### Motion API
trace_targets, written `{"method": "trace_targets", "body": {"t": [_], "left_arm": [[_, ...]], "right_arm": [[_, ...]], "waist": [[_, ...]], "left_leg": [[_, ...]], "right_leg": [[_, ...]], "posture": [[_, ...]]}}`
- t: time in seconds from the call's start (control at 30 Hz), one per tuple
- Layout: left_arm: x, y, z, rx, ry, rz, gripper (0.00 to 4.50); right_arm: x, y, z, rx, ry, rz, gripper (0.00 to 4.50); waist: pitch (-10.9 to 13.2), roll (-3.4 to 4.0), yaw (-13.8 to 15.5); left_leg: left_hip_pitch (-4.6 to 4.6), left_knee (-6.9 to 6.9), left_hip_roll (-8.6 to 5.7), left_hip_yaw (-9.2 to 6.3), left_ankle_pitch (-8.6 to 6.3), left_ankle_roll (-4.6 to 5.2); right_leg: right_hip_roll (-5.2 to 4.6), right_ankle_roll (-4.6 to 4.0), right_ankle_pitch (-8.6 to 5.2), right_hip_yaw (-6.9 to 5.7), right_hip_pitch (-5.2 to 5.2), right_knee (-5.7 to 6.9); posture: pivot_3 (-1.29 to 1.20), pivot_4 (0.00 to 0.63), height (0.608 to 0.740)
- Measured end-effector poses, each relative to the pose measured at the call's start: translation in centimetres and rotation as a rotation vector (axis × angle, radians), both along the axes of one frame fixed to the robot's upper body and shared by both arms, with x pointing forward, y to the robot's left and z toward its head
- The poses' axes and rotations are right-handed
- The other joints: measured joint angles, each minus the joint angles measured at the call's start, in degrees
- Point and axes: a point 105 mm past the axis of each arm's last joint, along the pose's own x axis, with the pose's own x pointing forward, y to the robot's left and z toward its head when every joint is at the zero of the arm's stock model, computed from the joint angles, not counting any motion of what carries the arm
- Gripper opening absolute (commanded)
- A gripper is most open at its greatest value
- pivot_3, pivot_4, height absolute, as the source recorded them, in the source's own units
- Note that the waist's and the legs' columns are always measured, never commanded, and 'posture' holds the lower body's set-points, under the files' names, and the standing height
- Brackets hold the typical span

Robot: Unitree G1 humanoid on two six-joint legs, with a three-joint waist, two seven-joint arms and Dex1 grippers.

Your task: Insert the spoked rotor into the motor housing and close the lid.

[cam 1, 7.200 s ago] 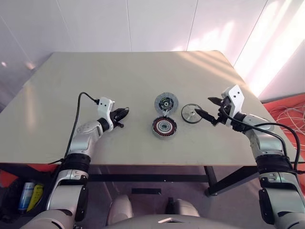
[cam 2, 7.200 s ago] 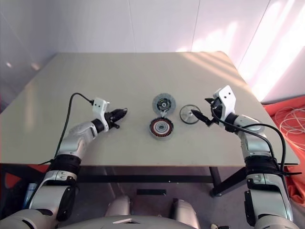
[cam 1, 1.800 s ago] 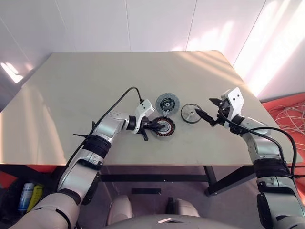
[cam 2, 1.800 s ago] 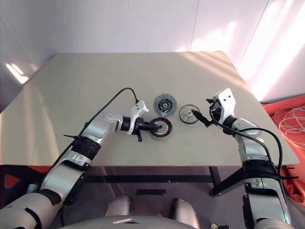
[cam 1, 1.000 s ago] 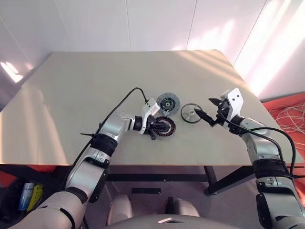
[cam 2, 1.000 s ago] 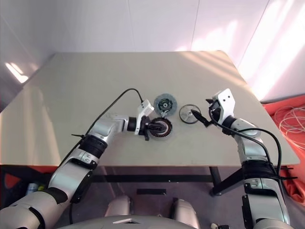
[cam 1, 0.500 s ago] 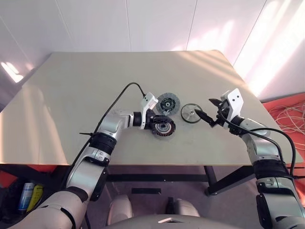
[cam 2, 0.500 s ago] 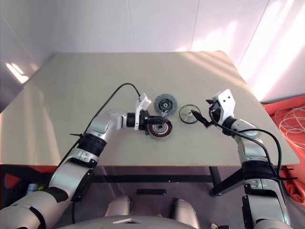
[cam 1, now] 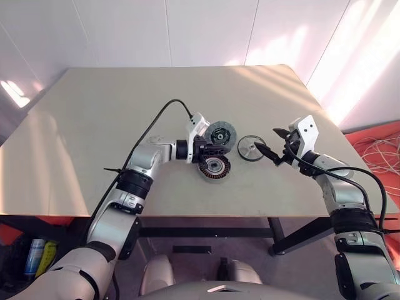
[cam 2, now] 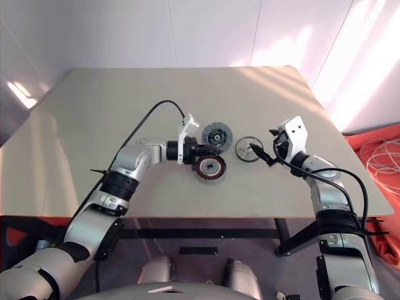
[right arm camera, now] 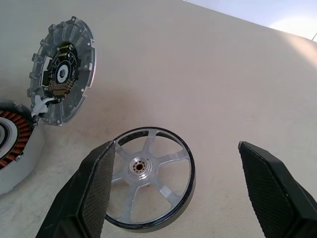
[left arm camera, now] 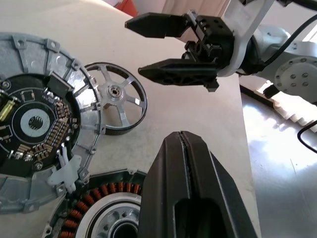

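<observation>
Counter (cam 1: 94, 137), beige, carrying three round motor parts near its middle. One lid (cam 1: 220, 134), a grey disc with a dark circuit-board centre, tilted up on edge. One copper-wound housing (cam 1: 214, 167), lying flat just near of the lid and touching it. One spoked rotor (cam 1: 250, 148), lying flat to their right. Two tools: left tool (left arm camera: 184, 148), fingers pressed together, empty, beside the lid; right tool (right arm camera: 181, 186), fingers spread wide, one over the rotor without touching.
</observation>
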Motion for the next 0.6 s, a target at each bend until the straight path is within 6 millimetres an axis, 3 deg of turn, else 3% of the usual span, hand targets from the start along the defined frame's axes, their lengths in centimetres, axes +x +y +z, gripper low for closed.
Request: {"method": "trace_targets", "body": {"t": [0.2,0.6], "left_arm": [[-0.2,1.0,-3.0,0.109,0.045,0.036,0.01],[-0.1,1.3,-2.7,0.093,0.049,0.049,0.01]], "right_arm": [[0.0,0.0,0.0,0.0,-0.004,0.0,4.5],[0.2,0.1,0.6,-0.004,-0.028,-0.002,4.5]], "waist": [[0.0,0.0,0.0],[0.0,0.0,0.0]], "left_leg": [[-0.02,0.01,-0.01,-0.01,0.0,0.0],[-0.03,0.02,-0.01,-0.01,-0.07,-0.13]], "right_leg": [[-0.01,0.0,0.0,0.0,-0.02,0.0],[-0.01,0.0,0.0,0.0,-0.01,0.01]], "posture": [[0.0,0.0,0.74],[0.0,0.0,0.74]]}}
